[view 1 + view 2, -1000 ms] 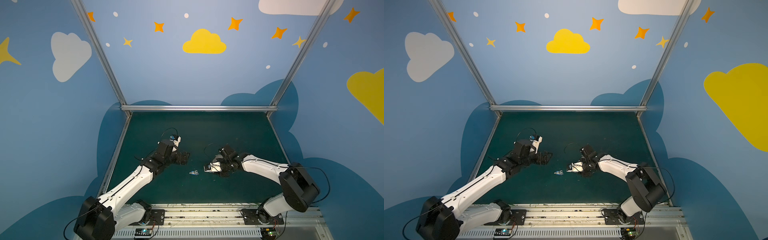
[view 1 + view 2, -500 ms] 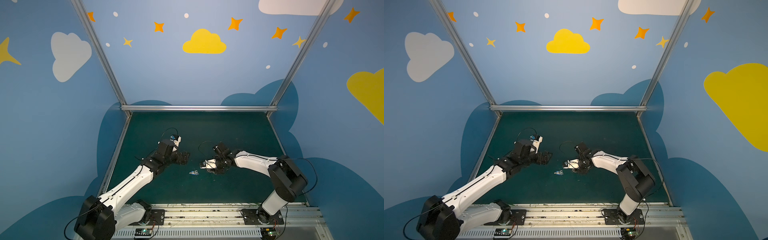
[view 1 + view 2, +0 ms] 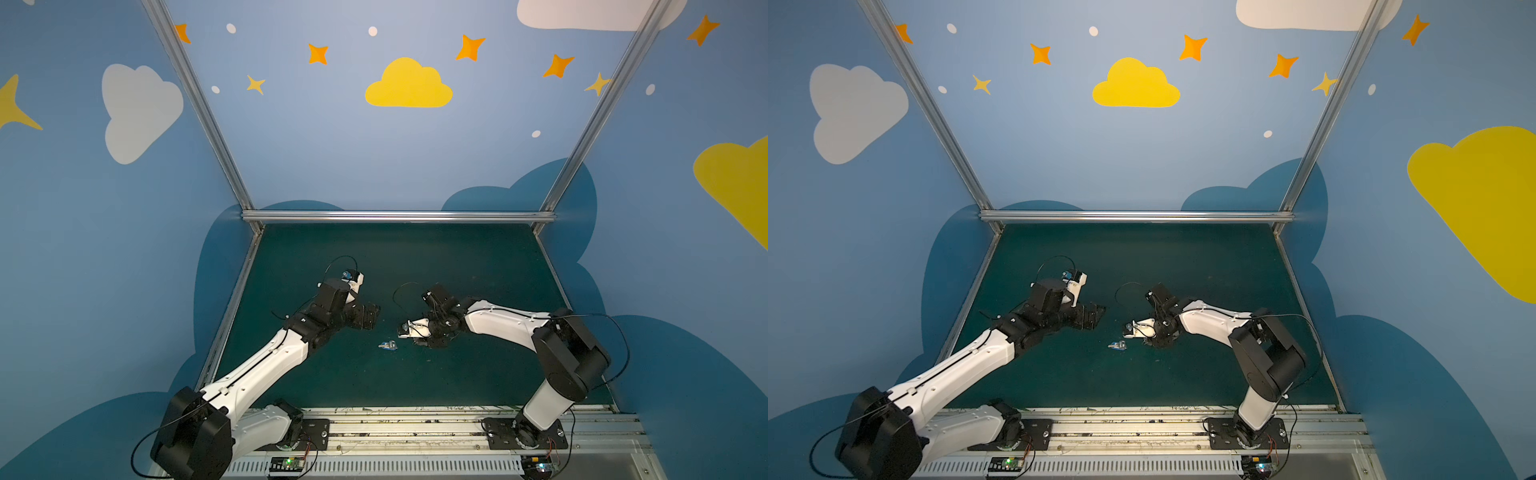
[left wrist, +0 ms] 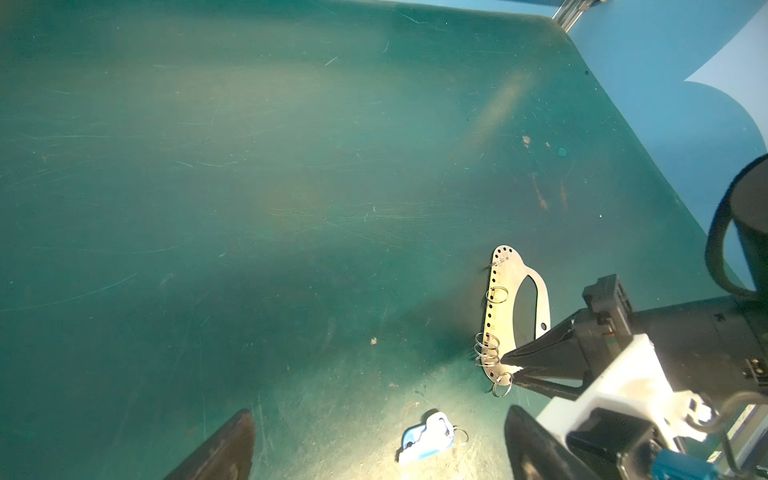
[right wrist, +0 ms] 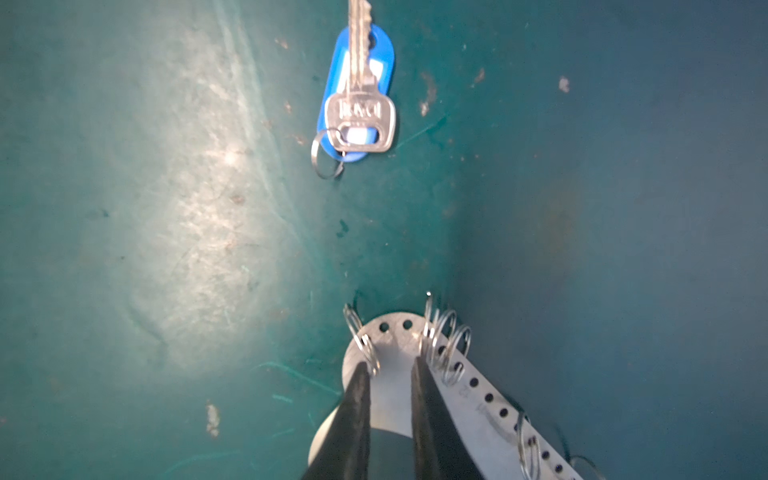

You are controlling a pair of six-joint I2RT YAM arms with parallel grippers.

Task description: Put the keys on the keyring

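The keys (image 5: 357, 108), one silver key on a blue tag with a small split ring, lie flat on the green mat (image 3: 387, 345) (image 3: 1117, 345) (image 4: 426, 442). The keyring (image 5: 390, 345), a flat grey plate with edge holes, wire rings and an oblong slot, lies just right of them (image 4: 509, 270). My right gripper (image 5: 390, 365) is low over the plate's end, jaws a narrow gap apart with bare plate showing between them (image 4: 509, 368) (image 3: 417, 341). My left gripper (image 4: 380, 415) hangs wide open above the mat left of the keys (image 3: 368, 316) (image 3: 1092, 316), holding nothing.
The green mat (image 3: 457, 266) is walled by blue panels and an aluminium frame (image 3: 395, 216). A metal rail with both arm bases (image 3: 415, 432) runs along the front edge. The right arm's gripper and wrist show at the left wrist view's edge.
The right arm has swung left and its jaws have narrowed over the keyring's end. The left arm and the keys have stayed put.
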